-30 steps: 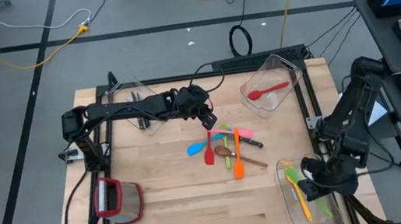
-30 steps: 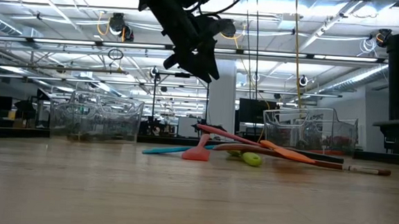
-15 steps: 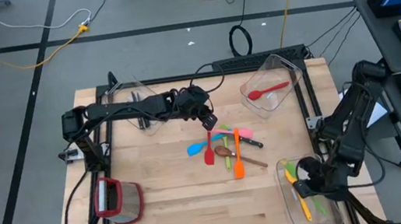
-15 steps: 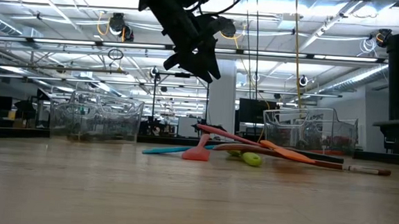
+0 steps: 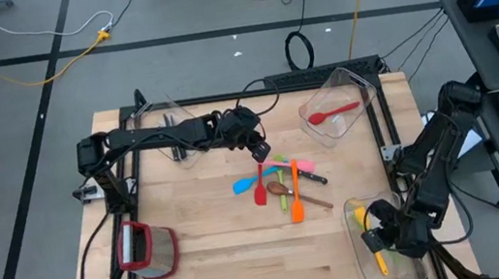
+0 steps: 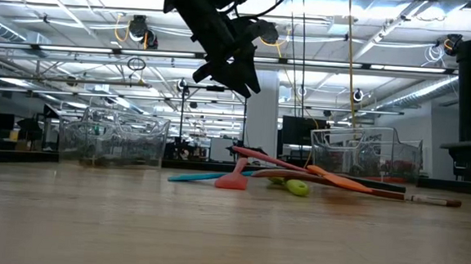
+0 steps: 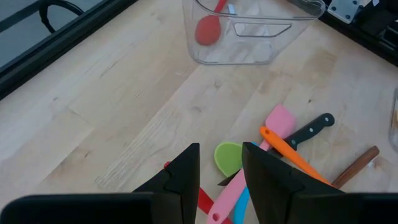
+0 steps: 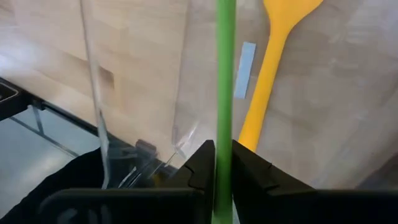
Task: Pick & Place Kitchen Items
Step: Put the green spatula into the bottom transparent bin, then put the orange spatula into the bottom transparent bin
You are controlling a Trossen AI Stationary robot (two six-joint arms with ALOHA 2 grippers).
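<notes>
A heap of kitchen items (image 5: 280,182) lies mid-table: a green spoon (image 7: 228,157), a pink spatula (image 7: 280,118), an orange spatula (image 7: 289,152), a black-handled knife (image 7: 311,129), and red and blue ones. My left gripper (image 5: 259,151) hangs open above the heap's far left end, with nothing between its fingers (image 7: 186,171). My right gripper (image 5: 373,238) is down in the clear bin (image 5: 397,270) at the near right, shut on a green utensil (image 8: 224,81). A yellow spatula (image 8: 273,62) lies on that bin's floor. My right gripper pinches the green utensil's slim handle (image 8: 224,134) between its two fingers. The fingers slant steeply down from above, and the handle runs out ahead between them, above the bin's floor. Its far end leaves the picture, so I cannot tell whether it rests on anything.
A clear bin (image 5: 353,94) at the far right holds a red spoon (image 5: 334,112). Another clear bin (image 5: 171,136) at the far left holds dark-handled knives. A red-rimmed clear container (image 5: 148,250) stands near left. Bare wood lies along the table's near edge between that container and the near right bin.
My right gripper has sunk into the near right bin, tipping more steeply downward, with the green utensil still between its fingers.
</notes>
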